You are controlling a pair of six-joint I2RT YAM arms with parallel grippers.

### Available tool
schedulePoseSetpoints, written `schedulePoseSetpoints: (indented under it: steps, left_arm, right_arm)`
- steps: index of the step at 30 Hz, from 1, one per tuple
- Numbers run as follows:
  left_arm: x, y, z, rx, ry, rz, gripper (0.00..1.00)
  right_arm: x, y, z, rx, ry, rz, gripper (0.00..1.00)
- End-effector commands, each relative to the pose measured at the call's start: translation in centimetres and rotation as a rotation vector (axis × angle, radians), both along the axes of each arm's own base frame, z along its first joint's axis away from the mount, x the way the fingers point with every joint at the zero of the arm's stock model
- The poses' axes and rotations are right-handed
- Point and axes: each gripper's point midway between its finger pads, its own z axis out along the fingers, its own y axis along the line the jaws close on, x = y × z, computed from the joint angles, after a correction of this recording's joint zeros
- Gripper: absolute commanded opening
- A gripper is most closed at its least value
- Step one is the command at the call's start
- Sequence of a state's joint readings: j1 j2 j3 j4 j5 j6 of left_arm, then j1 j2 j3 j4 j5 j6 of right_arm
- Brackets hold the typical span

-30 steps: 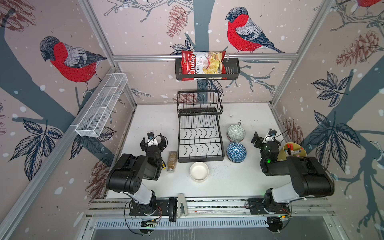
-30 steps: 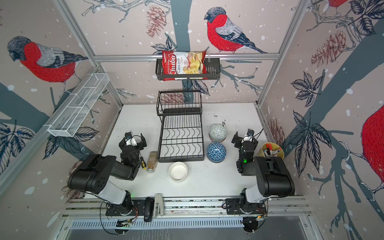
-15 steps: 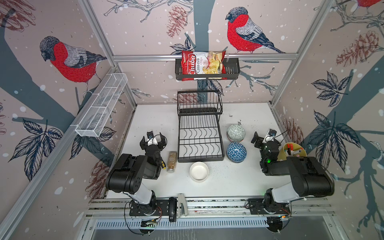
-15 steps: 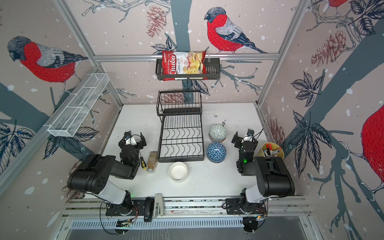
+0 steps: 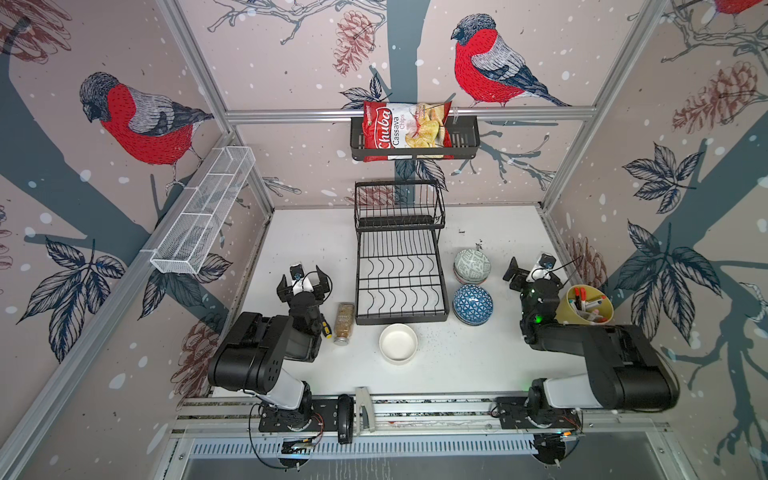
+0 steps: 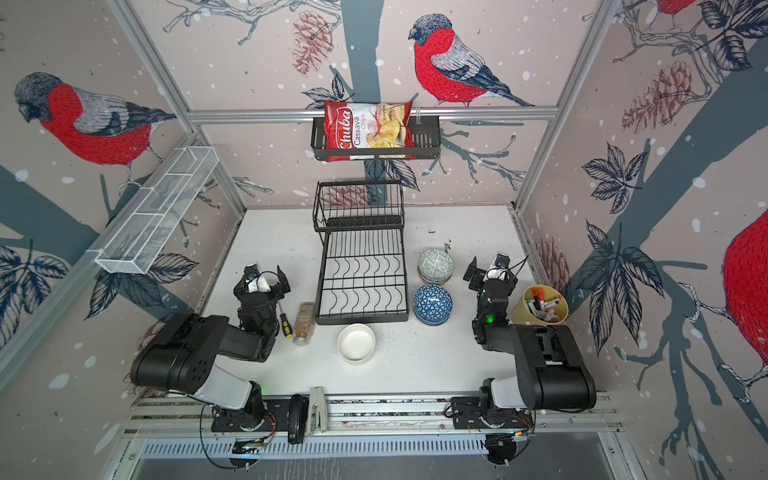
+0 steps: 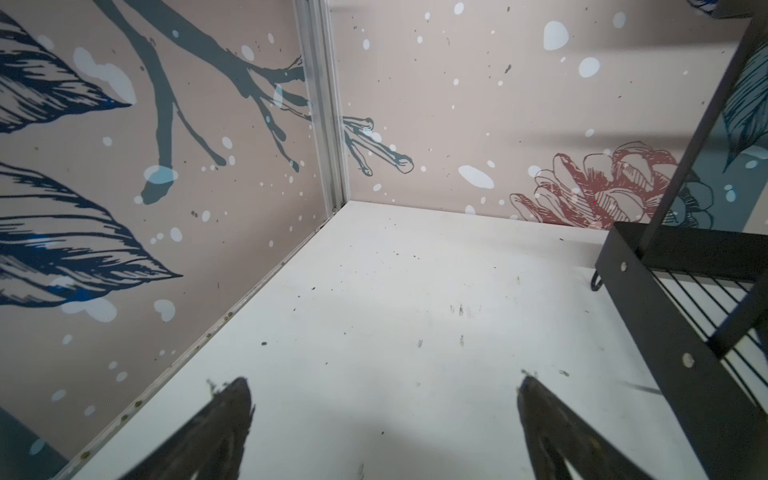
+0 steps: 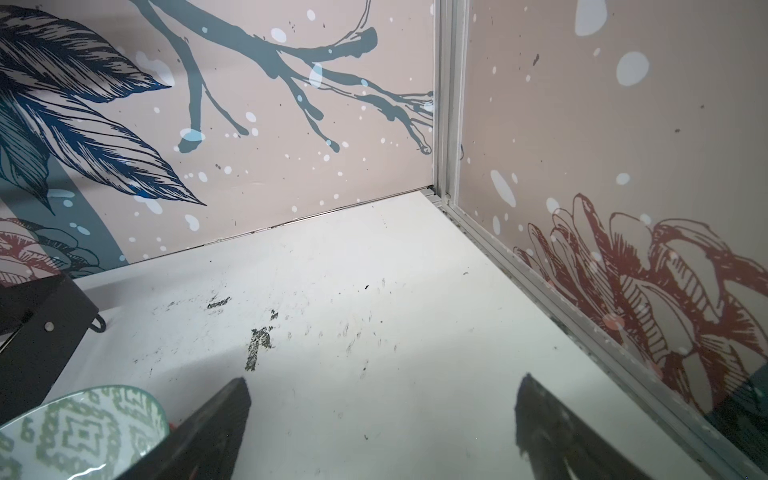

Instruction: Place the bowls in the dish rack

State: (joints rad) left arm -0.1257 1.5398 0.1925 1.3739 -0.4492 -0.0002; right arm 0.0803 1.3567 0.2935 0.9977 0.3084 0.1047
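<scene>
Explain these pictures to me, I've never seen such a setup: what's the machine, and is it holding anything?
Two black robot arms stand at a white table. Two pictures look down from overhead; two come from cameras on the arms' wrists. The left gripper and right gripper are open and hold nothing. On the table are a black wire dish rack, a plain white ceramic bowl, a blue patterned bowl and a grey-green patterned bowl, each seemingly topping a stack, a glass spice jar lying down and a yellow pot of markers.
</scene>
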Motion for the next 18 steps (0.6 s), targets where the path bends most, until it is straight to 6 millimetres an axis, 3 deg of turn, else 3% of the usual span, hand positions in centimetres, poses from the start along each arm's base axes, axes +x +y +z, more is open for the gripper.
schedulePoseSetpoints:
  steps: [1,9,18]
  left_arm:
    - [0.1,0.2,0.4,0.004,-0.011,0.014,0.98]
    - [-0.1,1.2,1.8,-0.006,-0.002,0.079,0.98]
    - [0.7,1.6,2.8,-0.094,0.129,0.137,0.98]
  right_arm:
    - [0.2,-0.1,-0.8,0.022,0.113,-0.034,0.99]
    - [-0.1,1.0,2.1,0.072,0.135,-0.061,0.99]
    - [-1.5,6.5,3.7,0.158,0.249,0.055,1.00]
